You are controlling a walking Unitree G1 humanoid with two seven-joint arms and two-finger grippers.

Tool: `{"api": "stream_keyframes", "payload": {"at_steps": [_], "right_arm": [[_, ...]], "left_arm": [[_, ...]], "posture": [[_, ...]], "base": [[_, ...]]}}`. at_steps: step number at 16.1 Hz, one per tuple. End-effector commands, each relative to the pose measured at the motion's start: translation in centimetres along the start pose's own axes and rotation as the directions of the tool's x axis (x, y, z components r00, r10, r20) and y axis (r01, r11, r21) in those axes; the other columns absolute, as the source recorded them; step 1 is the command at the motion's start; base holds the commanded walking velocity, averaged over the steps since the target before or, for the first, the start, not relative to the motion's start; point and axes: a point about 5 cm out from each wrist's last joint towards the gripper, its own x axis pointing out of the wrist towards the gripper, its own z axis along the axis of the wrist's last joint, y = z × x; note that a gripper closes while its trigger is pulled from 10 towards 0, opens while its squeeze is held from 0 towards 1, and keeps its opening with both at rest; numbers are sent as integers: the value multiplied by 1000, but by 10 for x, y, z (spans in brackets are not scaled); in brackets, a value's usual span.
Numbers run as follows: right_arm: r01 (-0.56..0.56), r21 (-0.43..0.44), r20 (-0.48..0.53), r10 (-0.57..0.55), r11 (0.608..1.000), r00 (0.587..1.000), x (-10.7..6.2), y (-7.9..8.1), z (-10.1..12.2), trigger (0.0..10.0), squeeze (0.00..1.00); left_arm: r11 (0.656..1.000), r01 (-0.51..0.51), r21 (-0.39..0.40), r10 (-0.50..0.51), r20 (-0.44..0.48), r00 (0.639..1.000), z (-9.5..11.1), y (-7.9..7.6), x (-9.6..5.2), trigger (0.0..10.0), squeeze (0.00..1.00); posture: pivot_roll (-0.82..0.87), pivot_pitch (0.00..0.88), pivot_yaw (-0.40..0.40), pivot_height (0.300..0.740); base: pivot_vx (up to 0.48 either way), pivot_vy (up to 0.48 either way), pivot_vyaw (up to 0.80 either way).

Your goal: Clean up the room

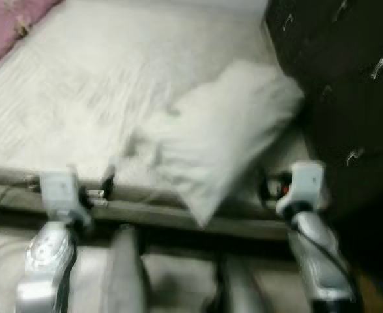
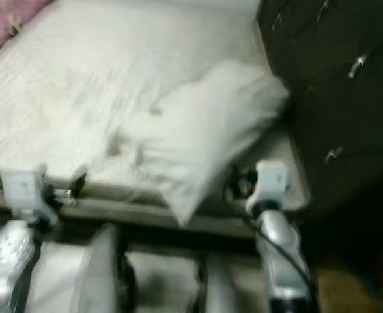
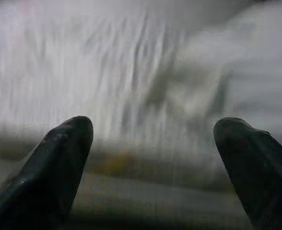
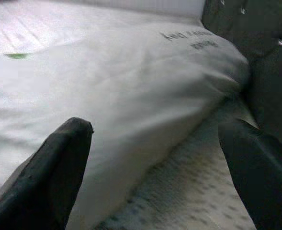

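Observation:
A white pillow (image 1: 224, 130) lies slanted on the bare white mattress (image 1: 81, 85), near the bed's right front corner, with one tip over the front edge. My right gripper (image 1: 269, 187) hovers at that corner just right of the pillow (image 4: 131, 96); its black fingers (image 4: 59, 167) are open with nothing between them. My left gripper (image 1: 103, 186) is at the bed's front edge, left of the pillow. It is open too, facing the mattress (image 3: 107, 72).
A dark tufted headboard (image 1: 348, 78) stands along the right side, close to my right arm. A pink blanket (image 1: 9, 19) covers the far left corner. The grey bed frame rail (image 1: 178, 218) runs across in front of me.

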Motion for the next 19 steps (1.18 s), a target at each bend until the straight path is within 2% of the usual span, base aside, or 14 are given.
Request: {"api": "stream_keyframes", "payload": {"at_steps": [1, 7, 17, 19], "right_arm": [[-5, 4, -8, 5, 1000, 1000, -1, 1, -2, 10000, 0], [-19, -7, -11, 19, 1000, 1000, 0, 3, -2, 10000, 0], [-27, -41, -24, 26, 999, 999, 1, 3, -5, 10000, 0], [-27, -41, -26, 26, 999, 999, 1, 3, -5, 10000, 0]], "left_arm": [[1000, -1, 20, 0, 34, 999, 10, 1, 4, 10000, 0], [1000, 15, 7, -16, 46, 999, 11, -1, 3, 10000, 0], [999, 42, 18, -42, 42, 998, 10, -4, 3, 10000, 0], [999, 47, 23, -48, 44, 998, 10, -5, 3, 10000, 0]], "posture": [[27, 130, -69, 605], [27, 133, -72, 605], [27, 133, -71, 605], [27, 133, -71, 605]], "base": [[0, 0, 0], [0, 0, 0], [305, 0, 0], [0, 0, 0]]}}
